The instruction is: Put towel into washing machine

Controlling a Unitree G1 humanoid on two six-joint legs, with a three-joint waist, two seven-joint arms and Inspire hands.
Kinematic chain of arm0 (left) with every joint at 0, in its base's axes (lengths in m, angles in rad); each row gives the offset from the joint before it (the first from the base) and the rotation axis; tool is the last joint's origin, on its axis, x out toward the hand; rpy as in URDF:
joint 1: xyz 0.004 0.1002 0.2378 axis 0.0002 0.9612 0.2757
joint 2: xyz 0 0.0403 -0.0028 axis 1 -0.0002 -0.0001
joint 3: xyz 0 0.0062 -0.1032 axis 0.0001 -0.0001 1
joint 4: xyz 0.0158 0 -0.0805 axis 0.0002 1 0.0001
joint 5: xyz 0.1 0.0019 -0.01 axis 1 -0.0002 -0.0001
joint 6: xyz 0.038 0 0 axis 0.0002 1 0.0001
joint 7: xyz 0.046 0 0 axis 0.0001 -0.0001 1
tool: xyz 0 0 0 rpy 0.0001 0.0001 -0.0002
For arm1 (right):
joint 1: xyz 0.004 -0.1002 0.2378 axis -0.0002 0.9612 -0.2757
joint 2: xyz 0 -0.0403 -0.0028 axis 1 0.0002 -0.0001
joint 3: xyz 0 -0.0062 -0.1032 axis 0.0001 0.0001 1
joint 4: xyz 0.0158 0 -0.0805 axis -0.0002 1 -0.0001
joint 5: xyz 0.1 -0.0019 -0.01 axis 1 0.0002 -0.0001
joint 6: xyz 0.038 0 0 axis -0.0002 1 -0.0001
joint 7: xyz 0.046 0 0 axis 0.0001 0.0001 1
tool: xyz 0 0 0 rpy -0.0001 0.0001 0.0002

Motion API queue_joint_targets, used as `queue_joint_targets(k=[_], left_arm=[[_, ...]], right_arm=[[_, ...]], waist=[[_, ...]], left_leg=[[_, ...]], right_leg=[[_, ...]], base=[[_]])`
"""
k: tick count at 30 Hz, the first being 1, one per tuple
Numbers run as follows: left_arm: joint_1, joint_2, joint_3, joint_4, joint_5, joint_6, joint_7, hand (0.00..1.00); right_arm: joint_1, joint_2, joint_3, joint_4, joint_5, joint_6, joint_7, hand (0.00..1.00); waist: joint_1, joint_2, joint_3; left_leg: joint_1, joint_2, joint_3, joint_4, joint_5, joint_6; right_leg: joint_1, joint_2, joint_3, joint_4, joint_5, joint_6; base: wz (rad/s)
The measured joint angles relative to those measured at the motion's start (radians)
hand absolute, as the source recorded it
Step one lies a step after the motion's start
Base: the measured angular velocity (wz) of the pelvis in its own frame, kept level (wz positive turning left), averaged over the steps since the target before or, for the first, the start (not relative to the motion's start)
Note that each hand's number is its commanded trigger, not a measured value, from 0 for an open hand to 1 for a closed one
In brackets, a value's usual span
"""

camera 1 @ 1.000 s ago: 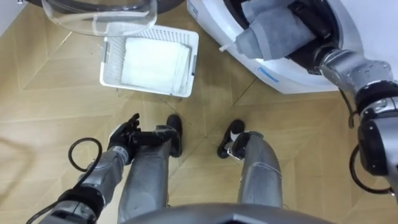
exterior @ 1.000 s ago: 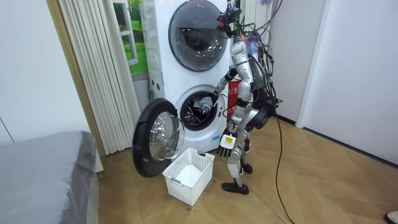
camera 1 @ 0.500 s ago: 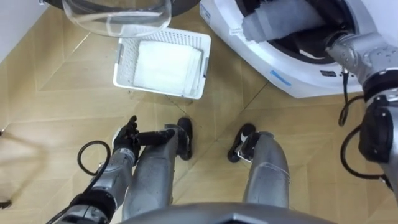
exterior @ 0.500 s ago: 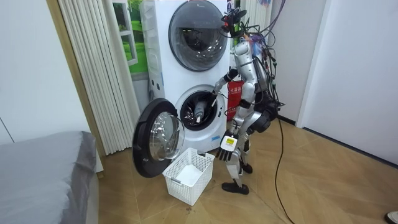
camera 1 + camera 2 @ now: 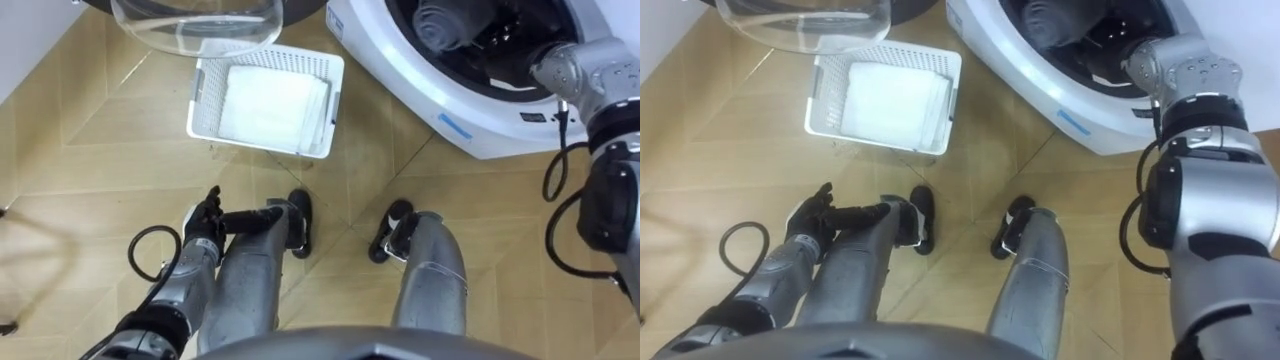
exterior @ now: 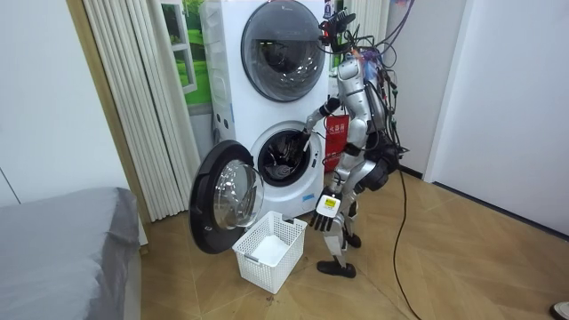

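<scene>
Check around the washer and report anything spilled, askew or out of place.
Nothing stands out. The grey towel sits bunched inside the washing machine, nothing hanging over its rim. The white basket stands upright by the open door, a folded white cloth lying flat in it.

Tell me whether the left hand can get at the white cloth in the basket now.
Probably not without bending: the left hand hangs open by the thigh, well above the floor basket. Nothing blocks the white cloth, though; the basket is open-topped.
</scene>
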Motion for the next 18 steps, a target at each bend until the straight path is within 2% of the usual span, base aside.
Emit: queue_joint_targets(k=[8,11,16,18], left_arm=[[-0.001,-0.01,-0.001,-0.001,0.045,0.007,0.019,0.0],[-0.01,-0.012,-0.004,0.009,0.049,0.017,0.013,0.0],[-0.02,-0.006,0.009,0.031,0.061,0.033,-0.021,0.0],[-0.029,-0.006,0.009,0.057,0.086,0.039,-0.036,0.0]], right_arm=[[0.0,0.0,0.0,0.007,-0.003,-0.01,-0.009,0.0],[0.001,0.002,0.0,0.043,-0.018,-0.027,-0.003,0.0],[0.043,0.002,0.0,0.065,-0.04,-0.041,0.066,0.0],[0.099,0.003,0.003,0.065,-0.065,-0.062,0.123,0.0]], waist=[[-0.003,0.012,-0.0016],[0.006,0.015,-0.0004],[0.015,0.032,0.0003],[0.029,0.04,0.0009]], left_leg=[[0.014,0.001,-0.002,-0.014,0.004,0.005],[0.044,0.001,0.005,-0.031,0.005,0.007],[0.099,0.008,-0.001,-0.085,0.014,0.003],[0.147,0.009,0.002,-0.122,0.017,0.003]], right_leg=[[0.022,0.012,0.003,-0.024,0.006,0.004],[0.049,0.013,0.004,-0.039,0.006,0.004],[0.116,0.051,0.006,-0.114,0.023,0.009],[0.165,0.061,0.004,-0.157,0.039,0.012]], base=[[0.01],[0.0],[0.0],[-0.07]])
